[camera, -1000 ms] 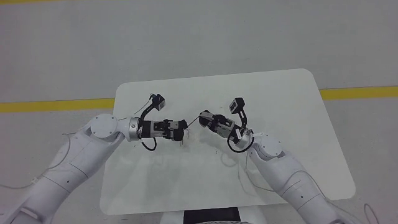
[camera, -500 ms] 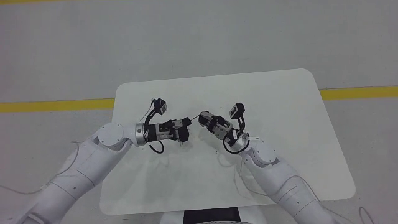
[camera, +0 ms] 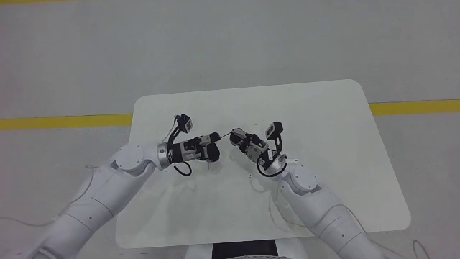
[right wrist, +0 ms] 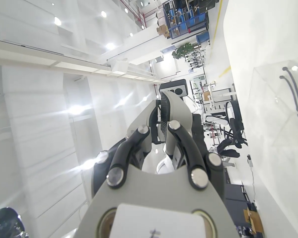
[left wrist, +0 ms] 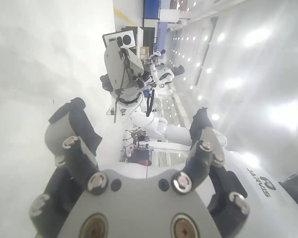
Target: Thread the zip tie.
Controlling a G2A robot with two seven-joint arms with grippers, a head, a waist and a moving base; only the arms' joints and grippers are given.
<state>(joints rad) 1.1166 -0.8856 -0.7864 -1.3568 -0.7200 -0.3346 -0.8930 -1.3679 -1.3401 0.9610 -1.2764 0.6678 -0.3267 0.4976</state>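
Over white table (camera: 323, 115), zip tie (left wrist: 116, 111) within right pincer (camera: 235, 136) grip.

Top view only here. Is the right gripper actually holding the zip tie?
Observer: Yes. The right gripper is shut on the zip tie, a dark ridged strip between its fingers.
Operator: Does the left grip it too?
Observer: No. The left gripper is open, fingers wide apart, nothing between them.
Operator: Are they lined up?
Observer: Roughly. The left wrist view frames the right gripper between its own fingers, farther off.
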